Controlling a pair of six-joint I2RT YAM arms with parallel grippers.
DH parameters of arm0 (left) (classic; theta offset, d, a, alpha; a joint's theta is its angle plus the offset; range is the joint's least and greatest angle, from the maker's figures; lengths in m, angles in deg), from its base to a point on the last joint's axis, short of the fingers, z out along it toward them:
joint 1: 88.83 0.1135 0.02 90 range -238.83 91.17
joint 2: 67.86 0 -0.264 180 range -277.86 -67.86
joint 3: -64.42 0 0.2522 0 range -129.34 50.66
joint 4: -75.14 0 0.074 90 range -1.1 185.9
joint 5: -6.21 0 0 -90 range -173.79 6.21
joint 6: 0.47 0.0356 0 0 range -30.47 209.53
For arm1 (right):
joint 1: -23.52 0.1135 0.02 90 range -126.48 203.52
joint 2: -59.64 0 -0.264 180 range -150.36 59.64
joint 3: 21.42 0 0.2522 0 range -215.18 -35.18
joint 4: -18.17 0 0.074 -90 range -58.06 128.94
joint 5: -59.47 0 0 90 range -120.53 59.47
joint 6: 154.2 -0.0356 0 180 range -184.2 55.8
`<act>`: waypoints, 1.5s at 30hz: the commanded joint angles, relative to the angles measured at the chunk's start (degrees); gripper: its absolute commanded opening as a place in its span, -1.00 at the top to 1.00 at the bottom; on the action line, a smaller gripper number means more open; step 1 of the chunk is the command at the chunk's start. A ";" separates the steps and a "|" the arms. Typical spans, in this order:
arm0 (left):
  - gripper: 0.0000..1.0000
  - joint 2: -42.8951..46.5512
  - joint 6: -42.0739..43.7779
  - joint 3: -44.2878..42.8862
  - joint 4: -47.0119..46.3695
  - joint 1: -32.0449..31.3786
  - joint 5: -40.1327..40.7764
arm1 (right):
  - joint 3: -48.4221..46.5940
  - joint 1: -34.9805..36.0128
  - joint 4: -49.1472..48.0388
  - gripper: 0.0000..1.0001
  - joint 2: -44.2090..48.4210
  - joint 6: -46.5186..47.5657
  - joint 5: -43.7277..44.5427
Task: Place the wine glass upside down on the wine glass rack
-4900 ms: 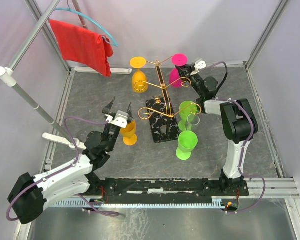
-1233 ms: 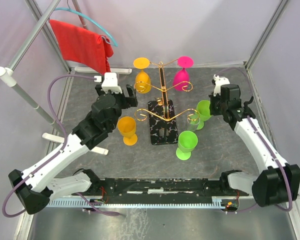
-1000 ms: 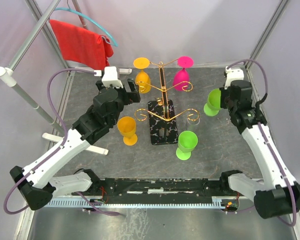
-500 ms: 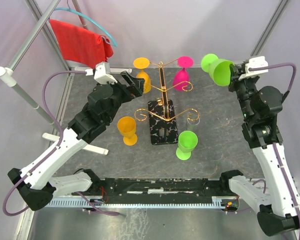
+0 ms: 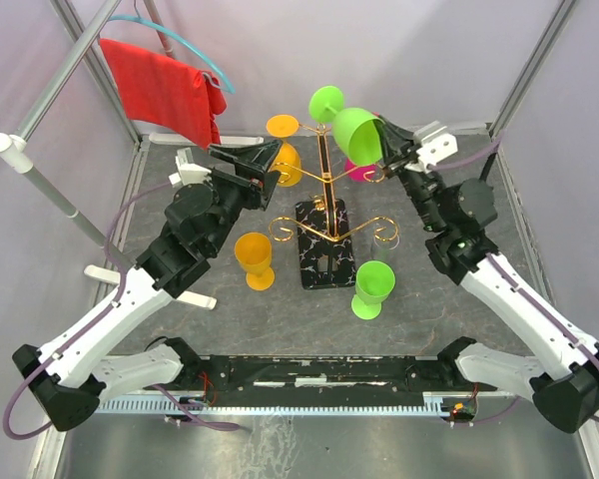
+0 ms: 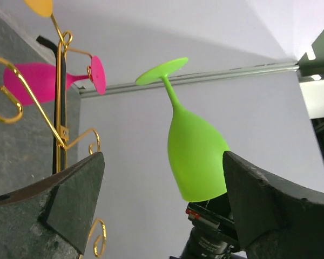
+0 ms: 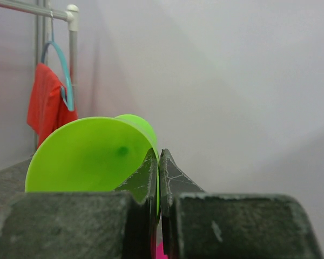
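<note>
The wine glass (image 5: 354, 130) is lime green and hangs in the air, tilted foot-up, right over the top of the wine glass rack (image 5: 324, 195). My right gripper (image 5: 385, 141) is shut on its rim; the right wrist view shows the rim pinched between the jaws (image 7: 159, 162), with the green bowl (image 7: 86, 156) to their left. The gold wire rack stands on a black base (image 5: 317, 261). An orange glass (image 5: 282, 152) and a pink glass (image 6: 38, 81) hang on it upside down. My left gripper (image 5: 257, 160) stands open beside the rack, empty, facing the green glass (image 6: 197, 156).
An orange glass (image 5: 255, 259) and a green glass (image 5: 371, 287) stand upright on the grey table on either side of the rack's base. A red cloth (image 5: 165, 90) on a blue hanger hangs from a rail at the back left. Metal frame posts border the table.
My right arm has swung the green glass from the back right corner leftward to above the rack. My left gripper has shifted slightly nearer the rack, still open.
</note>
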 commanded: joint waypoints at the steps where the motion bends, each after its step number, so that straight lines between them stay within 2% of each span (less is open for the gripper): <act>1: -0.89 1.72 -13.82 2.58 -5.94 0.26 -0.16 | 0.54 5.10 -12.69 0.99 -1.21 2.84 2.38; 10: -0.73 4.89 -14.38 6.86 -10.82 0.29 4.67 | 2.12 15.68 -16.08 0.99 -4.51 7.75 4.28; 18: -0.53 4.74 -16.22 9.18 -12.30 0.27 4.49 | 1.76 22.26 -17.18 1.00 -7.37 12.19 6.20; 35: -0.29 5.42 -16.72 9.93 -11.00 0.26 6.80 | 2.61 26.35 -15.51 0.99 -5.68 14.51 4.99; 45: 0.09 4.54 -16.45 9.83 -11.96 0.28 5.74 | 3.92 27.38 -15.63 0.99 -5.41 14.54 5.34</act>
